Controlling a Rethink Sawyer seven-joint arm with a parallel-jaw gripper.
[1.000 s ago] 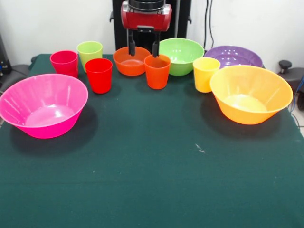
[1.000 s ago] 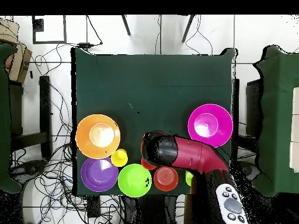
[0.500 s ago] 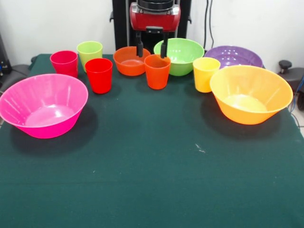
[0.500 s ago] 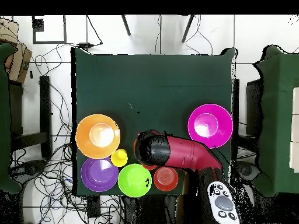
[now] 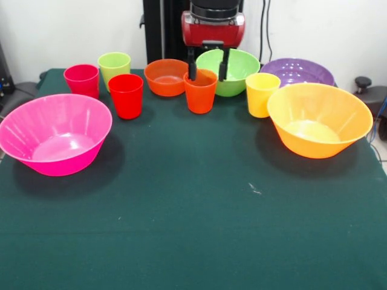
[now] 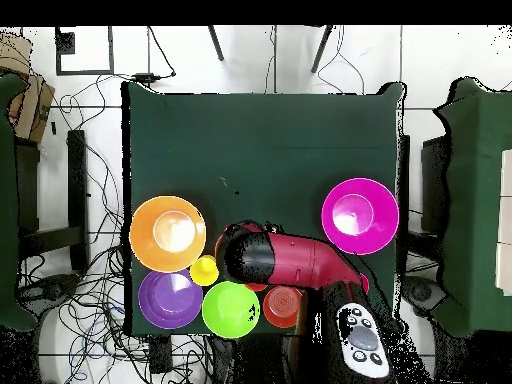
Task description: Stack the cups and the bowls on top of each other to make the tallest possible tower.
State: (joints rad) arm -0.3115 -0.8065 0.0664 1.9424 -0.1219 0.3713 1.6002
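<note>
Green cloth covers the tabletop [image 5: 193, 229], with a pale wall behind. From the front, nothing is stacked yet: pink bowl [image 5: 55, 141] near left, orange-yellow bowl [image 5: 319, 120] right, purple bowl [image 5: 297, 70] behind it. Along the far row stand the crimson cup [image 5: 81, 80], lime cup [image 5: 114, 67], red cup [image 5: 126, 95], orange-red bowl [image 5: 166, 77], orange cup [image 5: 200, 90], green bowl [image 5: 231, 70] and yellow cup [image 5: 262, 93]. The claw [image 5: 207, 64] hangs with fingers parted and empty, one tip just above the orange cup's far rim, the other before the green bowl. Lowering here, a fingertip could strike that rim and tip the cup.

From overhead, the red arm [image 6: 290, 260] hides the orange cup and the claw, so its spread cannot be judged here. The pink bowl [image 6: 360, 215] sits well apart from the crowded cluster, where a sideways move could nudge neighbours.
</note>
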